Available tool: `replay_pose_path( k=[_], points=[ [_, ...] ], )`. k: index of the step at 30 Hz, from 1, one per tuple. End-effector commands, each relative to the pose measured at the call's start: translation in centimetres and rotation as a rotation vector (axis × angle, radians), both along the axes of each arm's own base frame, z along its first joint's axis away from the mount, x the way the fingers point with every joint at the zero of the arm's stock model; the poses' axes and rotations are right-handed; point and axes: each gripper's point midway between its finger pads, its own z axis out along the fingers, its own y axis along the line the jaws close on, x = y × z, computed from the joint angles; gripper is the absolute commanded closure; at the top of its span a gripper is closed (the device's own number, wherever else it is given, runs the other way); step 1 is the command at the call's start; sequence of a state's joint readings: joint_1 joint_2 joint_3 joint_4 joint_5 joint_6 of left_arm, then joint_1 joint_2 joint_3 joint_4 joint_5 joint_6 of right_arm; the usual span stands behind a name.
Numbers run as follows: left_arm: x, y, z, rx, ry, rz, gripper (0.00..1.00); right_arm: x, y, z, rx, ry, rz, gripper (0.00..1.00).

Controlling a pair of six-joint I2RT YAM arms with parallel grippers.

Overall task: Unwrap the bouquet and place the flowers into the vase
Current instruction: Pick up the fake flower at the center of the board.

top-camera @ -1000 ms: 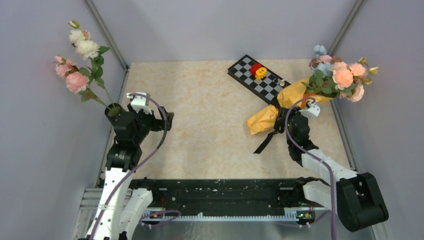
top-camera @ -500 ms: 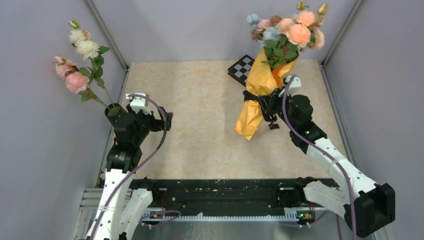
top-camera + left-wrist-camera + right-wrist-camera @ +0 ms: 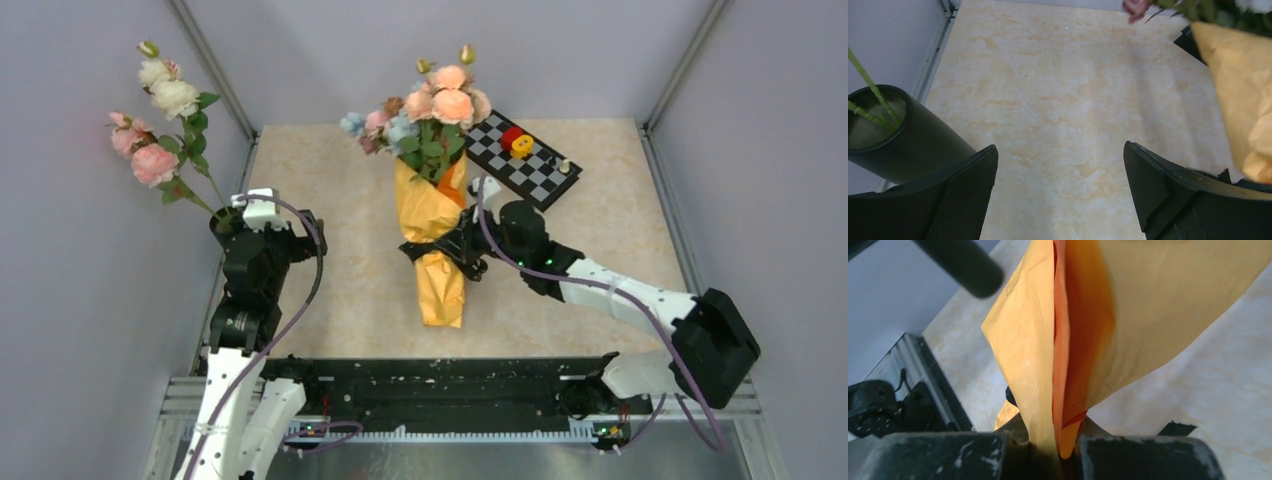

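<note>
R hand (image 3: 462, 250) is clenched on the bouquet (image 3: 430, 210), pinching the orange-yellow paper at the waist right by the black ribbon (image 3: 422, 249). The R wrist cam shows the paper folds squeezed btwn its two fingers (image 3: 1143, 460). Bouquet is held over the middle of the tabletop (image 3: 340, 200), blooms end toward the far wall, paper tail toward the near edge; can't tell from above whether the tail touches the surface. Wrap is on and ribbon tied, w/ the flowers (image 3: 435, 105) (pink, peach, pale blue, mauve) poking out the top of the paper. L hand (image 3: 1060, 150) is released, fingers spread wide w/ nothing btwn them, over bare tabletop just beside the vase (image 3: 908, 145). Vase stands upright at the left edge of the tabletop by the wall, well apart from the bouquet. It carries long-stemmed pink & white roses (image 3: 155, 130), whose green stems show inside its rim in the L wrist view. A checkered board (image 3: 545, 172) lies at the far right w/ a red piece (image 3: 511, 136) and a yellow piece (image 3: 522, 147) on it, near the blooms in the top cam.
</note>
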State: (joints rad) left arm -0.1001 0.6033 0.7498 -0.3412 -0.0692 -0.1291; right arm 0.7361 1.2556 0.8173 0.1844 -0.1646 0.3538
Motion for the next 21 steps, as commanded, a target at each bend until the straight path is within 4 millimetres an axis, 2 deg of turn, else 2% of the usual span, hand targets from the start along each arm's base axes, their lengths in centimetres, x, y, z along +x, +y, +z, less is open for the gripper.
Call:
replay_pose_path(
  k=[1, 3, 6, 8, 11, 14, 16, 21],
  points=[
    [0.1, 0.9, 0.7, 0.002, -0.035, 0.056, 0.01, -2.6, 6.5, 5.3, 0.239, -0.074, 0.208, 1.0],
    [0.1, 1.0, 0.6, 0.004, -0.033, 0.06, 0.01, -3.7, 8.5, 4.3, 0.289, -0.018, 0.27, 1.0],
    [0.3, 0.9, 0.4, 0.006, -0.022, 0.058, 0.01, -4.6, 11.6, 1.5, 0.287, 0.06, 0.335, 1.0],
    [0.3, 0.9, 0.3, 0.007, -0.016, 0.058, 0.01, -4.3, 13.2, 0.3, 0.291, 0.102, 0.355, 1.0],
    [0.3, 1.0, 0.2, 0.008, -0.015, 0.059, 0.01, -3.0, 14.2, -2.6, 0.238, 0.155, 0.317, 1.0],
    [0.3, 0.9, 0.2, 0.01, -0.015, 0.056, 0.01, -1.1, 14.0, -6.3, 0.101, 0.193, 0.238, 1.0],
    [0.4, 0.8, 0.1, 0.009, -0.009, 0.051, 0.01, -0.4, 13.4, -7.8, 0.051, 0.22, 0.213, 1.0],
    [0.6, 0.6, -0.1, 0.008, 0.001, 0.041, 0.01, 1.7, 10.2, -10.6, -0.031, 0.278, 0.143, 1.0]
  ],
)
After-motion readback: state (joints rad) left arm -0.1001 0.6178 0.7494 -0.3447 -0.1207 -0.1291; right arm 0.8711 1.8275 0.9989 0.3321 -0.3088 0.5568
